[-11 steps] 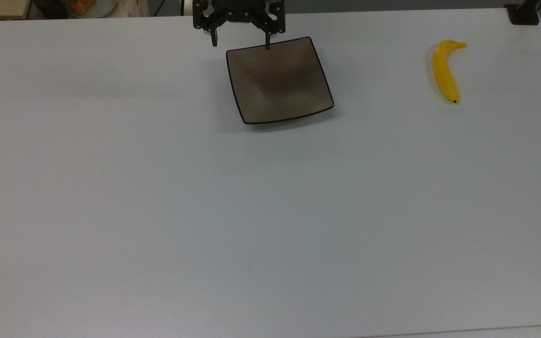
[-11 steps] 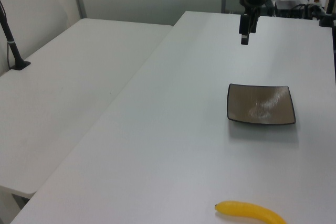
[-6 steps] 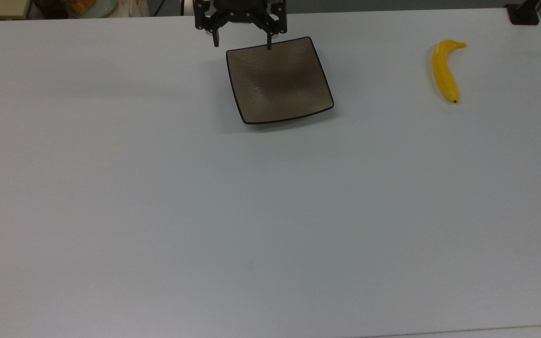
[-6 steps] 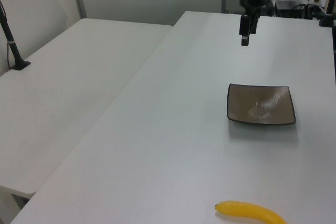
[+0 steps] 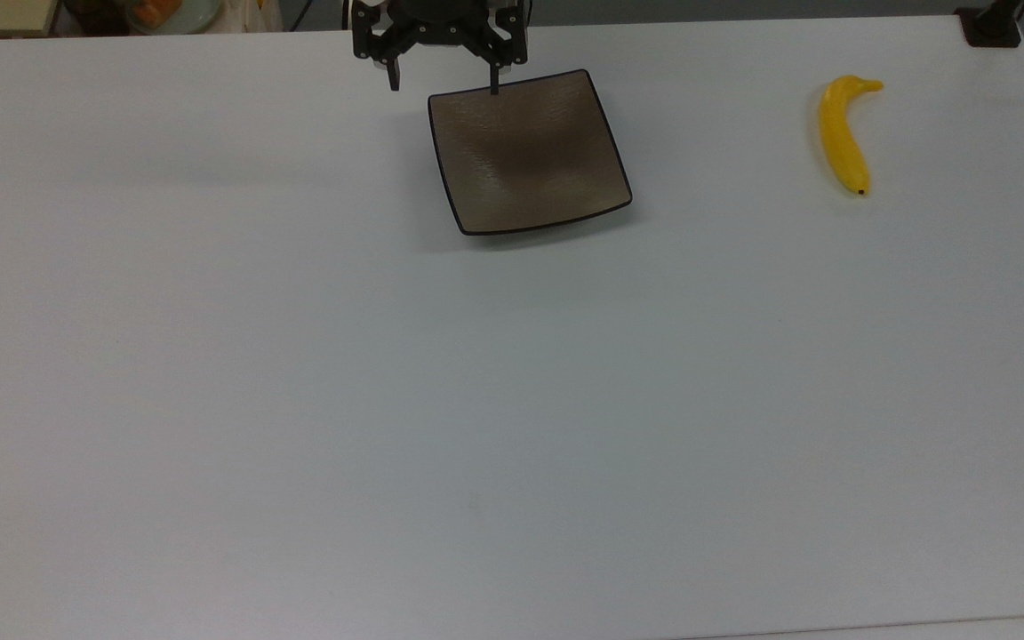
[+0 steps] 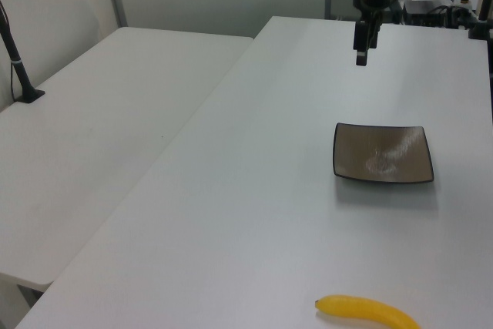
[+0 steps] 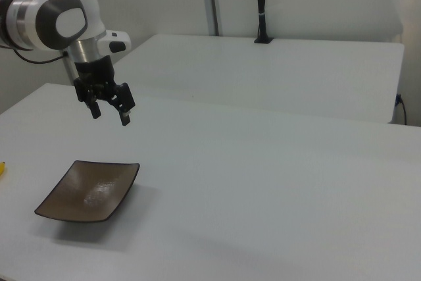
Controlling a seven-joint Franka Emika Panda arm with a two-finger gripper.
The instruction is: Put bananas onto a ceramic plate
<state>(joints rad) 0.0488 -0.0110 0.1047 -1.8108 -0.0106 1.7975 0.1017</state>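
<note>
White table carrying ceramic plate and banana, well apart. Gripper hanging spread and empty over plate's far edge; banana lying far toward the top view's right, long axis running near to far.

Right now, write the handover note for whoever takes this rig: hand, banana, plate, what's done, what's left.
Hand: open, holding nothing, raised above the table near the plate's far edge in the top view.
Plate: bare, flat on the white table.
Banana: lying on the table, well off toward the top view's right, apart from the plate.
Done: nothing yet.
Left: reach the banana, grasp it, carry it over, set it on the plate.
</note>
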